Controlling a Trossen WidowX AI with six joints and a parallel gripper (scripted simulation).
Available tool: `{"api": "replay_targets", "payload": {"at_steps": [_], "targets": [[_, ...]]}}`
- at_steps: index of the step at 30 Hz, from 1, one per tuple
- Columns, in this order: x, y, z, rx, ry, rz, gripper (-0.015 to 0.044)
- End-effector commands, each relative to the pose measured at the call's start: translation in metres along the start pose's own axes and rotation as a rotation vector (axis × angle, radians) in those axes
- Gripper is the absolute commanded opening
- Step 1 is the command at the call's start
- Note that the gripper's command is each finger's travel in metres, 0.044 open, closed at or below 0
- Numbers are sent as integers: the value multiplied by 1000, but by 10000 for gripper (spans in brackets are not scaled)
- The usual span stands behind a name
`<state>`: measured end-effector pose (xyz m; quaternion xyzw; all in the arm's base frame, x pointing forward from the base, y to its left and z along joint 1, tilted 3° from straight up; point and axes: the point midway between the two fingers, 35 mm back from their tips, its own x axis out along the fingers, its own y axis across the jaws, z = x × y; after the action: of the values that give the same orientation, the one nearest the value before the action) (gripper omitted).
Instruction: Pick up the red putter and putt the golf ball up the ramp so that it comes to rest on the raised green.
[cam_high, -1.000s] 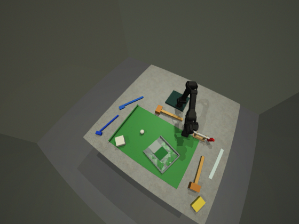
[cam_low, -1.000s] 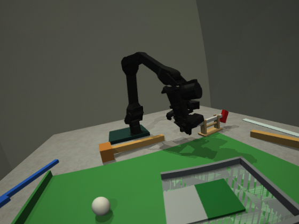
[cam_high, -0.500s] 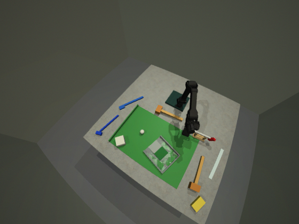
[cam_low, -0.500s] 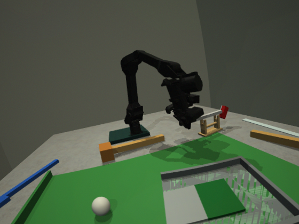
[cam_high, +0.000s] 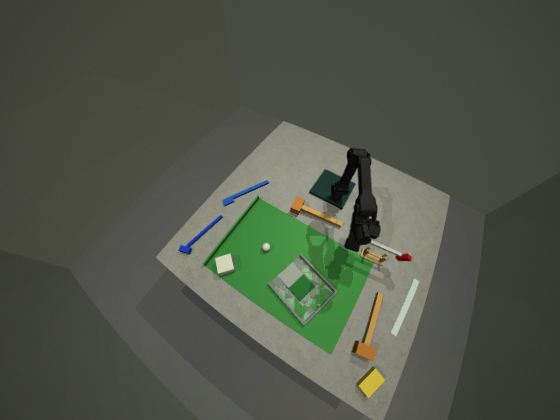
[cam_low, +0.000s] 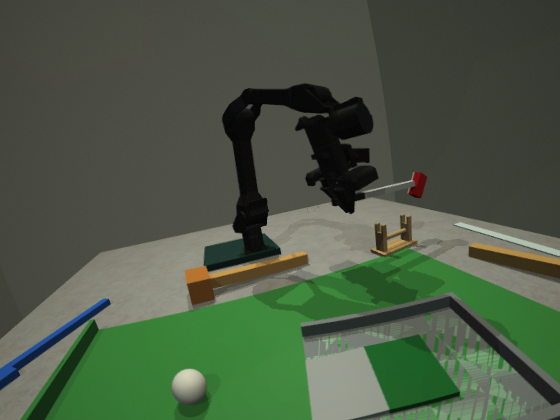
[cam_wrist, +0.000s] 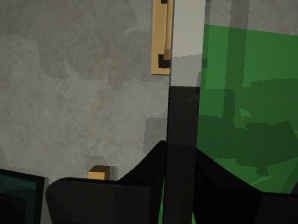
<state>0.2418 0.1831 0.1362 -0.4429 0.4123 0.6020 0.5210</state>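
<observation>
My gripper (cam_high: 352, 245) (cam_low: 348, 204) (cam_wrist: 173, 146) is shut on the black handle of the red putter (cam_high: 404, 257) (cam_low: 418, 185) (cam_wrist: 187, 40). The putter hangs in the air above its wooden stand (cam_high: 374, 262) (cam_low: 395, 246) (cam_wrist: 159, 40), white shaft pointing away from the arm, red head at the far end. The head is outside the wrist view. The white golf ball (cam_high: 266, 247) (cam_low: 189, 386) rests on the green mat (cam_high: 250, 220) (cam_low: 250, 345). The light grey ramp (cam_high: 290, 273) (cam_low: 345, 385) leads to the dark green raised green (cam_high: 302, 287) (cam_low: 412, 372), with grey walls around part of it.
An orange mallet (cam_high: 320, 216) (cam_low: 260, 270) lies near the arm's base, another (cam_high: 372, 320) at the right. Two blue clubs (cam_high: 247, 192) (cam_high: 204, 234) lie left of the mat. A cream block (cam_high: 225, 264), a yellow block (cam_high: 371, 382) and a pale strip (cam_high: 405, 307) also lie around.
</observation>
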Motion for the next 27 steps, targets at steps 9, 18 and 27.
{"api": "replay_targets", "payload": {"at_steps": [9,18,27], "targets": [[-17,-25,-46,290,23,-59,0],[-32,-35,-92,528,39,-96,0],[-49,-43,-143,813,72,-138,0]]}}
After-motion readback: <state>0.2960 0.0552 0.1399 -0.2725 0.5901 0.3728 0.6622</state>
